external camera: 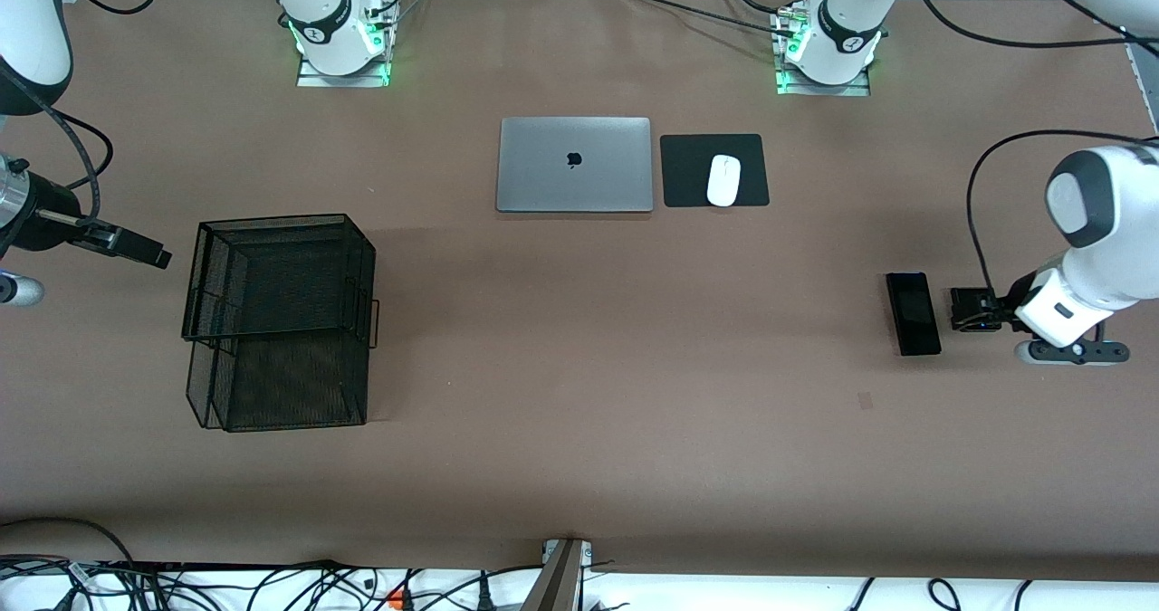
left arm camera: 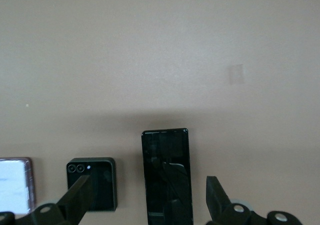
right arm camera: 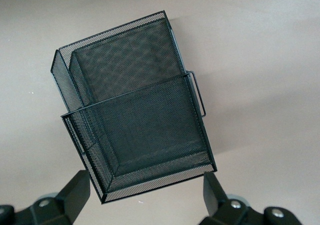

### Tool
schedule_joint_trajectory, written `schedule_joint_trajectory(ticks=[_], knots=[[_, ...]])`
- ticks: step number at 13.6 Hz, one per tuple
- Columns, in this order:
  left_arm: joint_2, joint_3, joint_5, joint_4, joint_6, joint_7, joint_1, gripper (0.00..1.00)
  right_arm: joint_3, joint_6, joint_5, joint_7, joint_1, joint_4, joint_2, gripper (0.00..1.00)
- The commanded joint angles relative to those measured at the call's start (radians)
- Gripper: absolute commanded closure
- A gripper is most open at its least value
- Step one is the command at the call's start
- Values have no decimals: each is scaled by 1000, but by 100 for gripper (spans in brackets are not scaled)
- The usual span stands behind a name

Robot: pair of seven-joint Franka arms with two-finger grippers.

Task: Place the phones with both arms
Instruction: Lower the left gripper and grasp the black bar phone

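- Front view: long black phone (external camera: 913,313) lies flat on the counter (external camera: 579,430) at the left arm's end, just beside the left pincer (external camera: 960,310). Right pincer (external camera: 156,254) waits near the mesh tray stack (external camera: 281,321).
- Left wrist view: your left pincer is spread, empty, over the long black phone (left arm camera: 167,177); small black phone (left arm camera: 93,182) and pale phone (left arm camera: 15,185) lie beside it. Thin, stiff, glossy, likely slippery; pinch across the long edges, mid-length.
- Right wrist view: right pincer (right arm camera: 145,195) spread, empty, over the mesh tray stack (right arm camera: 135,120); no phone here.
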Motion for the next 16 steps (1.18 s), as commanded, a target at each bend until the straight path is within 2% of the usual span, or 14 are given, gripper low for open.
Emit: schedule_joint_trajectory(ticks=[1,6,9,16], knots=[[27,-6,19,-86,162,-38,7,0,7,-14,18,-2,-11,1,-9,0],[125,-4,19,-163,396,-126,5,0,7,-13,18,-2,-11,1,-9,0],[140,-4,19,-185,439,-207,5,0,5,-13,19,-2,-11,1,-9,0],[148,-3,19,-288,554,-233,5,0,7,-14,19,-2,-11,-1,-10,0]])
